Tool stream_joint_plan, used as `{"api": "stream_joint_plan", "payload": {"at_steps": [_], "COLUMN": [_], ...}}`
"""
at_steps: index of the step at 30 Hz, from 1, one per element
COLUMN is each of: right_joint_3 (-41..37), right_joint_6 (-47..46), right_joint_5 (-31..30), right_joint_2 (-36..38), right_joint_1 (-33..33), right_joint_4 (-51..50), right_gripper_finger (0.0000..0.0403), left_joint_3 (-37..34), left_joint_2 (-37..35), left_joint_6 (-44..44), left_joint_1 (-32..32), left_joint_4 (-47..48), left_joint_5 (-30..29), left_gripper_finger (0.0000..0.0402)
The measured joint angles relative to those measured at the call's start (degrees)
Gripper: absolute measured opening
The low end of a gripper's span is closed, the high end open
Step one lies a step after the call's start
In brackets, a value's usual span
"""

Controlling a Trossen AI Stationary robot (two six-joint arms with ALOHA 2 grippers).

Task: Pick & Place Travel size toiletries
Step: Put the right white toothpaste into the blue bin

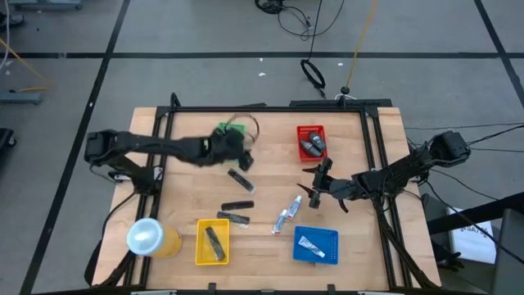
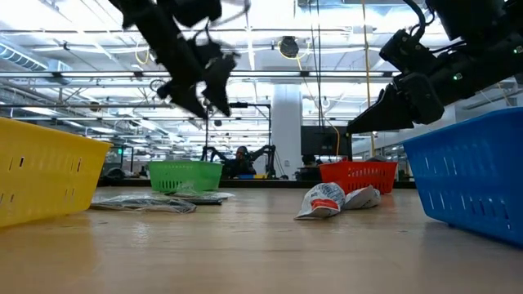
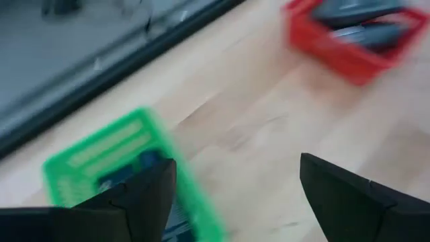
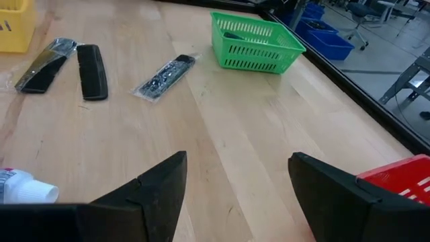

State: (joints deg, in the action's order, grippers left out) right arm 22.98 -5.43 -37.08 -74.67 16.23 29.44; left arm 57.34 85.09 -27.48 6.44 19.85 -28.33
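Note:
Travel size toiletries lie loose on the wooden table: dark oblong pieces [image 1: 240, 179], [image 1: 237, 206], [image 1: 233, 218] and white tubes [image 1: 286, 215] mid-table. Others lie in the baskets: a dark item in the green basket [image 3: 107, 161], dark pieces in the red basket [image 1: 311, 141], one dark piece in the yellow basket [image 1: 212, 242], and a white tube in the blue basket [image 1: 315, 244]. My left gripper [image 3: 238, 171] hangs open and empty above the table, just beside the green basket [image 1: 229, 131]. My right gripper [image 4: 238, 158] waits open and empty near the red basket, right of the tubes.
A big yellow cup with a whitish lid [image 1: 151, 238] stands at the near left corner. A black frame [image 1: 270, 107] runs along the table's far and side edges. Bare wood lies between the green and red baskets [image 1: 274, 152].

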Motion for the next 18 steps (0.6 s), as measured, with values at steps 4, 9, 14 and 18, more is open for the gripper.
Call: {"api": "stream_joint_plan", "payload": {"at_steps": [4, 9, 14, 18], "right_joint_3": [0.0, 0.7, 5.9, 10.0], "right_joint_6": [-0.1, 0.0, 5.9, 13.4], "right_joint_5": [12.7, 36.7, 44.9, 49.9], "right_joint_2": [0.0, -0.6, -4.9, -12.1], "right_joint_1": [-0.9, -5.2, -8.7, -11.1], "right_joint_4": [0.2, -0.7, -7.8, -12.6], "right_gripper_finger": [0.0251, 0.0251, 0.0250, 0.0240], "left_joint_3": [-0.7, -3.3, -3.4, -3.4], "left_joint_2": [2.5, 8.9, 16.9, 21.5], "left_joint_6": [3.5, 4.9, 4.3, 0.8], "left_joint_1": [-7.9, -13.3, -13.6, -12.2], "left_joint_4": [-10.7, -25.1, -32.8, -37.3], "left_joint_5": [-5.6, -6.4, -5.5, -1.7], "left_gripper_finger": [0.0312, 0.0312, 0.0312, 0.0312]}}
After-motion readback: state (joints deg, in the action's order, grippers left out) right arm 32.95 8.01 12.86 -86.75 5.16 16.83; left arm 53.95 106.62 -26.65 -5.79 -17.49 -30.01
